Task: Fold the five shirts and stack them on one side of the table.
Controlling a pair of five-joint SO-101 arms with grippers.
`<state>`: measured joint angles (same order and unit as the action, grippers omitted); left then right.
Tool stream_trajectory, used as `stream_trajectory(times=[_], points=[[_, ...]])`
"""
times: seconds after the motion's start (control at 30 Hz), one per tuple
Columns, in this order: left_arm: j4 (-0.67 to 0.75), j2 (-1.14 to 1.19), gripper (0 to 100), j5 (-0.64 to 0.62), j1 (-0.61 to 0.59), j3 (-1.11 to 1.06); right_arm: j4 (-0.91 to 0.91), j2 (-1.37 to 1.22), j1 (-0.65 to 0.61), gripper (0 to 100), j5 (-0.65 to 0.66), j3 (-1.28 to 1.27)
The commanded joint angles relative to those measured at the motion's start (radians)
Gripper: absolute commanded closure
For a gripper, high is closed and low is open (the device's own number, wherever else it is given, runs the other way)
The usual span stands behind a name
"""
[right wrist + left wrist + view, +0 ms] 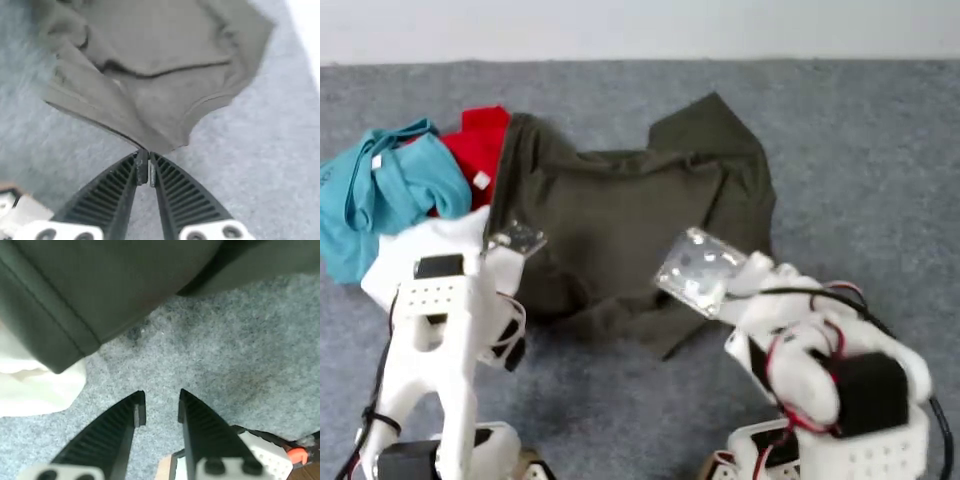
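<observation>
Thin pinch, hem may slip
My right gripper (146,165) clamps just the hem of the olive shirt (150,90); my left gripper (161,400) gapes above bare table (225,355).

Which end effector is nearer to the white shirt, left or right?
Left. The left end effector hangs over the carpet beside the white shirt; the right end effector grips the hem of the dark green shirt, farther off.

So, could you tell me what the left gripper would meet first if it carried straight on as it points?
Most likely the grey carpet ahead of the left gripper, short of the hem of the olive shirt; depth is hard to judge.
</observation>
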<state>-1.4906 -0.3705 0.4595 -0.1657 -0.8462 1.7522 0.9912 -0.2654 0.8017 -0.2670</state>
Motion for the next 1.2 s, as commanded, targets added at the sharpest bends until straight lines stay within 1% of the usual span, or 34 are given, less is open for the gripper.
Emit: stream_trajectory(times=[0.0, 0.13, 0.23, 0.3, 0.43, 0.53, 0.63, 0.67, 0.73, 0.83, 0.9, 1.0, 1.1, 1.17], points=[[0.002, -0.026, 89, -0.006, 0.002, 0.002, 0.039, 0.022, 0.008, 98.8, -0.074, 0.14], [0.008, -0.025, 89, -0.006, 0.002, 0.012, 0.039, 0.021, 0.015, 98.8, -0.126, 0.239], [0.041, -0.025, 89, -0.006, 0.002, 0.01, 0.028, 0.013, 0.068, 98.8, -0.143, 0.287], [0.08, -0.025, 89, -0.006, 0.003, 0.01, 0.021, 0.013, 0.096, 98.8, -0.137, 0.288], [0.158, -0.025, 89, -0.008, 0.003, 0.01, 0.031, 0.001, 0.104, 98.4, -0.141, 0.222], [0.147, -0.025, 88, -0.009, 0.003, 0.007, 0.031, -0.008, 0.099, 95.9, -0.144, 0.046], [0.106, -0.025, 88, -0.009, 0.003, 0.002, -0.021, -0.018, 0.105, 86.9, -0.144, -0.203], [0.095, -0.025, 88, -0.009, 0.003, 0.002, -0.064, -0.012, 0.105, 85.1, -0.144, -0.287], [0.087, -0.025, 88, -0.009, 0.003, 0.002, -0.174, -0.018, 0.113, 84.8, -0.137, -0.443], [0.087, -0.025, 89, -0.009, 0.003, 0.001, -0.36, -0.022, 0.16, 84.8, -0.135, -0.646], [0.086, -0.025, 89, -0.009, 0.003, -0.004, -0.406, -0.022, 0.196, 84.8, -0.132, -0.727], [0.092, -0.025, 89, -0.009, 0.003, -0.038, -0.409, -0.021, 0.254, 84.8, -0.08, -0.801], [0.094, -0.025, 89, -0.008, 0.003, -0.062, -0.456, -0.021, 0.329, 84.9, -0.048, -0.87], [0.095, -0.025, 89, -0.008, 0.003, -0.07, -0.489, -0.021, 0.348, 84.9, -0.043, -0.896]])
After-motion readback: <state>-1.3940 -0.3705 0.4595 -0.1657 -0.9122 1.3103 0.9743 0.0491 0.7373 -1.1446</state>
